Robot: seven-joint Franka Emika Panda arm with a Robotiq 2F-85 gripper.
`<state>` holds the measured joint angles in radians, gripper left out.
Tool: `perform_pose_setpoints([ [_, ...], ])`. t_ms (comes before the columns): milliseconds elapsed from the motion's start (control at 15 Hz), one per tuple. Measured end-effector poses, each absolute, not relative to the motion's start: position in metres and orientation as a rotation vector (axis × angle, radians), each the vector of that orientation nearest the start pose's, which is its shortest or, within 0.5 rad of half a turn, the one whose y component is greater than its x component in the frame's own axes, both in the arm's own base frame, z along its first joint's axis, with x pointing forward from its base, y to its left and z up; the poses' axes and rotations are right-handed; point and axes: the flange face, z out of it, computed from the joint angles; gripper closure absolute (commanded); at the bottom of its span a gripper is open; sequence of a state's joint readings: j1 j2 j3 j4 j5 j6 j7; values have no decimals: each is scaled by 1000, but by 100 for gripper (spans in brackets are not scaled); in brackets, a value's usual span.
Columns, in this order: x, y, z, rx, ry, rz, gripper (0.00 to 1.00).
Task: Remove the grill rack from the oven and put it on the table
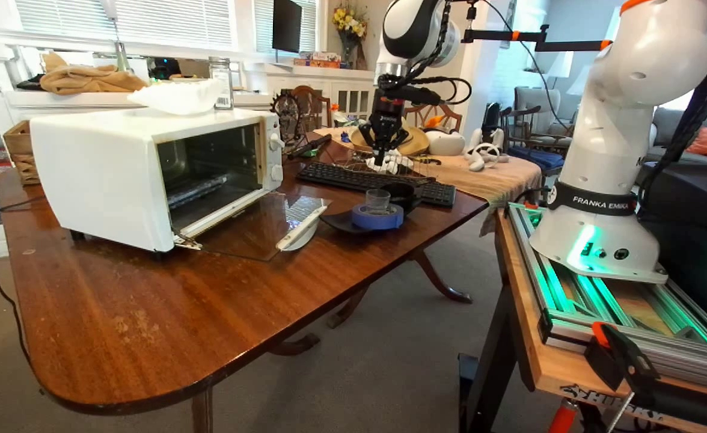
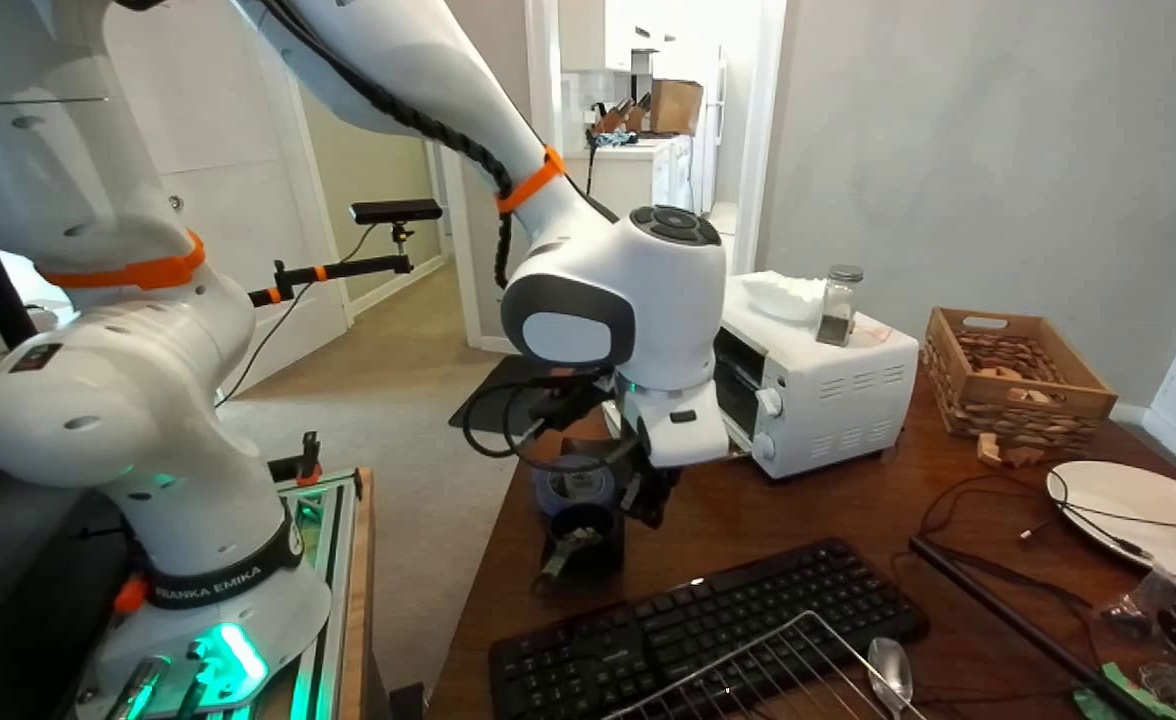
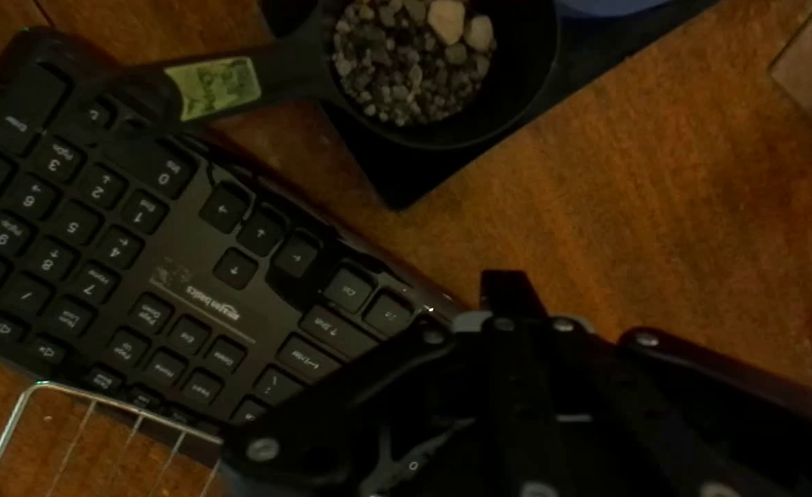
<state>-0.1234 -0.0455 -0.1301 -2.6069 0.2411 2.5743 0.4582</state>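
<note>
Bench [image 1: 239, 288] of polished brown wood carries it all, with the white oven [image 1: 149, 174] on it, its door [image 1: 263, 228] down; something silvery [image 1: 197, 189] inside is too dim to make out. Next the keyboard [image 2: 693, 640], and beyond it — on the side away from the oven — the grill rack [image 2: 773, 672], already out. Its rim meets the keyboard's edge in the wrist view; whether on it or only beside, I cannot tell. The views cut the rack off, so its long axis is unreadable. The fingers [image 3: 506, 290] are together, gripping nothing visible, above the bench between oven and rack. I judge the task all but done; any nudge to the rack would mean reaching across the keyboard — away from the oven.
</note>
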Motion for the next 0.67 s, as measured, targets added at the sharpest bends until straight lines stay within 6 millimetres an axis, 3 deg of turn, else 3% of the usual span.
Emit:
perform_pose_setpoints([
  [467,433,-52,292,-2845,1063,-302,100],
  [533,435,-42,293,-2870,1022,-325,78],
  [600,438,-32,295,-2888,990,-342,73],
  [667,440,-23,296,-2893,976,-350,91],
])
